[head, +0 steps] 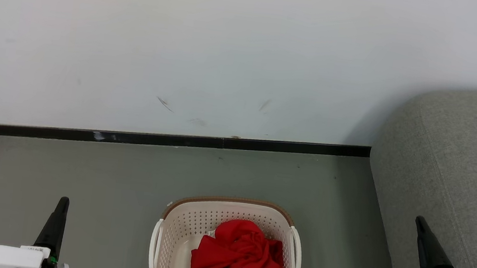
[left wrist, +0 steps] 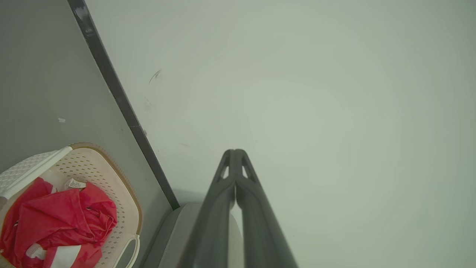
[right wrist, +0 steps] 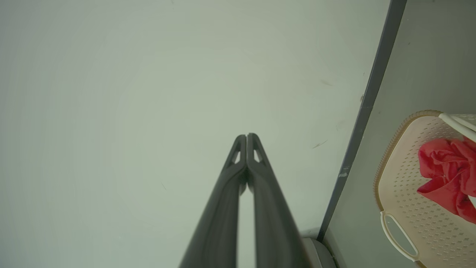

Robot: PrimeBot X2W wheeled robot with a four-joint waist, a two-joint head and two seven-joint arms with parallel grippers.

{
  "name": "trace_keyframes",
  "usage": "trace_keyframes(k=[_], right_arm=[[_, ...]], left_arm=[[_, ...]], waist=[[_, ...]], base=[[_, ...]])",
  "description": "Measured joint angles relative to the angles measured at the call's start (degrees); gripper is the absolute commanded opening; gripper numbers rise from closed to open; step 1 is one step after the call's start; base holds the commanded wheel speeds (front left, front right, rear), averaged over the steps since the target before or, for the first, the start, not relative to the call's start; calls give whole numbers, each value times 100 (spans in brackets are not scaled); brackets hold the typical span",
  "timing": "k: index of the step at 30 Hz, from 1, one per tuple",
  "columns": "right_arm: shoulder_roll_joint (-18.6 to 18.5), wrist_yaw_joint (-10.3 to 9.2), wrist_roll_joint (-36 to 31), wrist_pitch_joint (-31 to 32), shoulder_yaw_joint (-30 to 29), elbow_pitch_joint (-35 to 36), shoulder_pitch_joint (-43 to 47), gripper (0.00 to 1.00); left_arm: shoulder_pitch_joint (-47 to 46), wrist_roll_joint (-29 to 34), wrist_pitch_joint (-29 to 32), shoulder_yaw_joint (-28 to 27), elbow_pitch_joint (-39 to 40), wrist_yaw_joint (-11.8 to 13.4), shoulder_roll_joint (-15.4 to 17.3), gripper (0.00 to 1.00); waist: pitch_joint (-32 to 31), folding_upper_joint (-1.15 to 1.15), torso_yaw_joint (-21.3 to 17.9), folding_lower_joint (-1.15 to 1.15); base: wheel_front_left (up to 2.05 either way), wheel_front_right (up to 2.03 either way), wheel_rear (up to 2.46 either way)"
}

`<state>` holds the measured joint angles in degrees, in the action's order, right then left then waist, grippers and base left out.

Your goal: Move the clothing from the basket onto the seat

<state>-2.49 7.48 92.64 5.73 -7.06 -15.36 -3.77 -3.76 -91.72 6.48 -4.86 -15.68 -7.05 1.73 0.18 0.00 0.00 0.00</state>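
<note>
The red clothing (head: 240,261) lies bunched in the cream perforated basket (head: 176,231) on the grey floor, bottom centre of the head view; a white panel shows at its lower edge. The grey seat (head: 454,156) rises on the right, beside the basket. My left gripper (head: 62,201) points up at the lower left, shut and empty, well left of the basket. My right gripper (head: 420,221) is shut and empty at the lower right, in front of the seat. In the left wrist view the left gripper (left wrist: 235,151) points at the wall, with clothing (left wrist: 63,219) and basket (left wrist: 122,193) lower left. The right wrist view shows the right gripper (right wrist: 246,136), the basket (right wrist: 394,178) and the clothing (right wrist: 446,167).
A white wall (head: 230,51) with a black skirting strip (head: 165,139) runs behind the basket. Bare grey floor (head: 79,169) lies left of and behind the basket. A narrow strip of floor separates the basket from the seat.
</note>
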Motion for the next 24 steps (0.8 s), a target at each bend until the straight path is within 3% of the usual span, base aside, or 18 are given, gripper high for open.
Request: trace_keyframes(k=[24], right_arm=[[0,0,-1,0,-2,0,0,0]], left_arm=[[0,0,0,0,1,0,0,0]], waist=[[0,0,0,0]], base=[[0,0,0]])
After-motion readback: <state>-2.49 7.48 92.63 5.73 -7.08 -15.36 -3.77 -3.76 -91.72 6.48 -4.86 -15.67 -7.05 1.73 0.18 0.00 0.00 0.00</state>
